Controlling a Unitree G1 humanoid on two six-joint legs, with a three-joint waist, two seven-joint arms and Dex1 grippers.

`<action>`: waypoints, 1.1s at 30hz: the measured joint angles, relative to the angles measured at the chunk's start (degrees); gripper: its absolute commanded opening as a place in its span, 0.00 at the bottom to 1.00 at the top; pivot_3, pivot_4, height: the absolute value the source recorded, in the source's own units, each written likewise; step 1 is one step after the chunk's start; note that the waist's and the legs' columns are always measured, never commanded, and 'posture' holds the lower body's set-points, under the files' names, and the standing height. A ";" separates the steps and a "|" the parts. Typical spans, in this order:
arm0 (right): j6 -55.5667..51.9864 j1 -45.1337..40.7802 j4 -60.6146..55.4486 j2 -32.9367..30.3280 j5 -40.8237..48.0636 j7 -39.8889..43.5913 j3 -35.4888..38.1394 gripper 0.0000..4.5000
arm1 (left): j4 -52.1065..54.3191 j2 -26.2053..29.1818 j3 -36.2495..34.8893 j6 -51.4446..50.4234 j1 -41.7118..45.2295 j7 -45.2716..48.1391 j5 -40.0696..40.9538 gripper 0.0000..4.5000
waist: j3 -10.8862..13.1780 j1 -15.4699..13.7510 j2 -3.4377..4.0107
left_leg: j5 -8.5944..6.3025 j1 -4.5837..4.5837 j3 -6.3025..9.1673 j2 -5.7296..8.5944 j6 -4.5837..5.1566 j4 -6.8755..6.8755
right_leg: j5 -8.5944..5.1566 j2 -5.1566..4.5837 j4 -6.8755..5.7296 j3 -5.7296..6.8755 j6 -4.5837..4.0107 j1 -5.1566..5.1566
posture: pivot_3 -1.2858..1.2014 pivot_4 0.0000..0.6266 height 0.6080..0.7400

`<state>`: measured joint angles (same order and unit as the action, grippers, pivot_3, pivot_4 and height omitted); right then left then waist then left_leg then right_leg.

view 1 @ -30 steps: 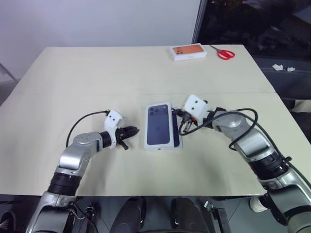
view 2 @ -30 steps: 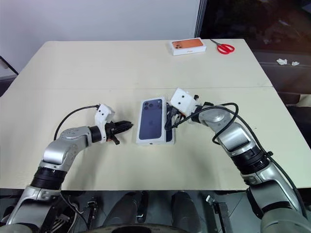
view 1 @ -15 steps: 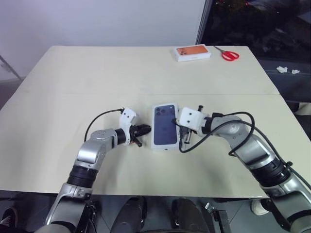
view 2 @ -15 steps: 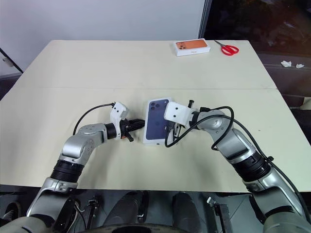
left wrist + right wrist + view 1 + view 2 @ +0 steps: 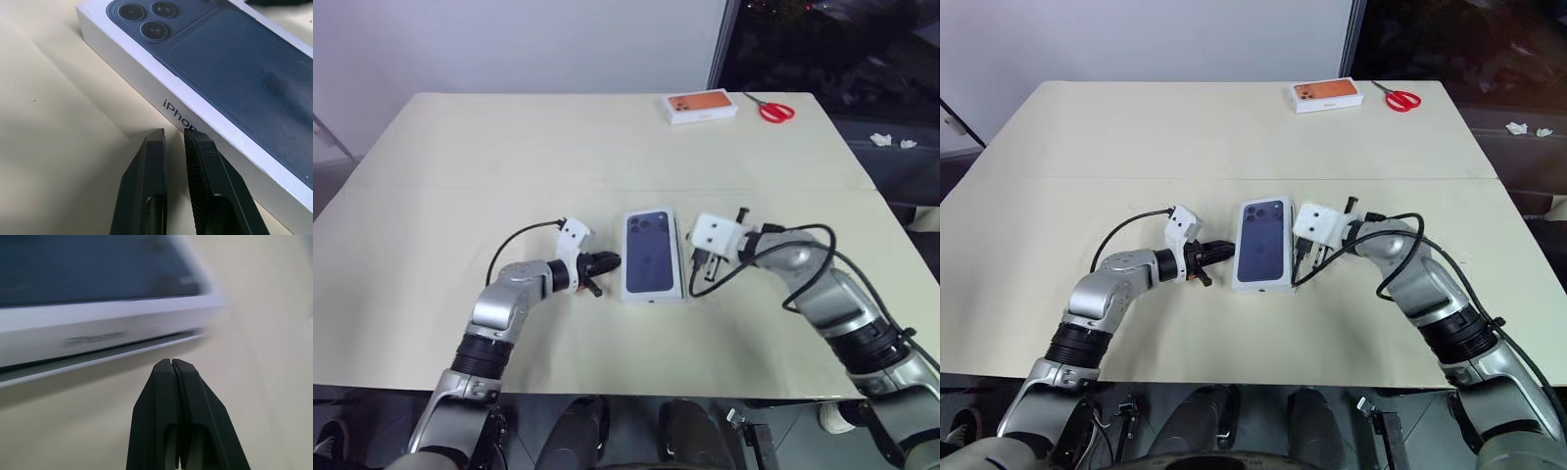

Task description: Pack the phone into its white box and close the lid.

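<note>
The lid, white with a dark blue phone print on top, sits on the white box in the middle of the table. In the right wrist view a thin dark seam runs under the lid's side. The phone is hidden. My left gripper lies low beside the box's left side. Its fingertips are nearly together, hold nothing, and stop just short of the lid's wall. My right gripper is shut and empty, and it points at the box's right side from a small distance.
An orange-topped box and red scissors lie at the table's far right edge. A seam crosses the table behind the white box. Black cables loop off both wrists.
My right gripper has drawn back from over the box's right edge to just beside it, rolling at the wrist. The left gripper has moved closer to the box's left side.
</note>
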<state>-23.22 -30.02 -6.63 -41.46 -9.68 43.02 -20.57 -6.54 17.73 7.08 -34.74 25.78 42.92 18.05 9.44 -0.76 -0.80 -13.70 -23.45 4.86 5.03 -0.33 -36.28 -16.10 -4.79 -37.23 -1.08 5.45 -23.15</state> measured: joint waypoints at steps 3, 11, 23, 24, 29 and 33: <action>-0.21 -0.01 -0.41 0.67 -0.44 0.87 -0.21 0.01 | 0.04 -0.80 0.06 -1.44 0.90 -0.34 0.02 0.15 | 0.01 -0.01 -0.01 | 0.01 0.00 0.01 0.00 -0.02 -0.01 | 0.00 0.01 0.00 0.01 0.00 0.01 | 0.52 0.24 1.00; -2.16 -0.06 -0.98 1.98 -1.45 1.94 0.53 0.01 | 3.58 -1.32 -0.04 -6.47 0.93 -1.67 0.58 0.15 | 0.02 0.12 -0.02 | 0.05 -0.01 0.00 -0.02 -0.08 0.00 | 0.00 0.03 -0.01 0.00 0.00 -0.03 | 0.52 0.24 1.00; -2.07 -0.06 -0.82 1.91 -3.53 2.99 0.89 0.01 | 6.77 -2.39 -2.12 -8.82 0.91 -2.73 2.69 0.15 | 0.02 0.17 -0.03 | 0.11 -0.01 -0.01 -0.03 -0.20 0.00 | 0.00 0.05 -0.02 0.00 0.00 -0.04 | 0.52 0.24 1.00; -2.07 -0.06 -0.81 1.98 -3.56 3.02 0.93 0.01 | 6.83 -2.18 -2.10 -8.81 0.91 -2.81 2.68 0.15 | 0.02 0.17 -0.03 | 0.12 -0.01 0.00 -0.03 -0.20 0.00 | 0.00 0.05 -0.02 -0.01 0.00 -0.05 | 0.52 0.24 1.00; -1.90 -0.06 -0.81 2.08 -3.77 3.30 0.98 0.01 | 7.04 -1.52 -0.96 -8.46 0.50 -3.01 2.24 0.15 | 0.02 0.20 -0.02 | 0.12 -0.01 -0.01 -0.03 -0.21 0.01 | 0.00 0.05 -0.02 -0.02 0.00 -0.05 | 0.52 0.24 1.00; -1.80 0.09 -0.82 2.01 -3.87 3.66 0.99 0.01 | 6.96 -1.80 -0.26 -8.42 -0.40 -3.07 1.93 0.15 | 0.02 0.17 -0.03 | 0.12 -0.01 -0.01 -0.03 -0.21 0.00 | 0.00 0.05 -0.02 -0.02 0.00 -0.05 | 0.52 0.24 1.00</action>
<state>-25.02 -29.93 -7.45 -39.45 -13.55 46.67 -19.59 0.42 15.93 6.82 -43.16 25.38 39.85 19.99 9.46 -0.59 -0.83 -13.58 -23.46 4.85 4.99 -0.53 -36.28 -16.10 -4.74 -37.25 -1.10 5.45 -23.20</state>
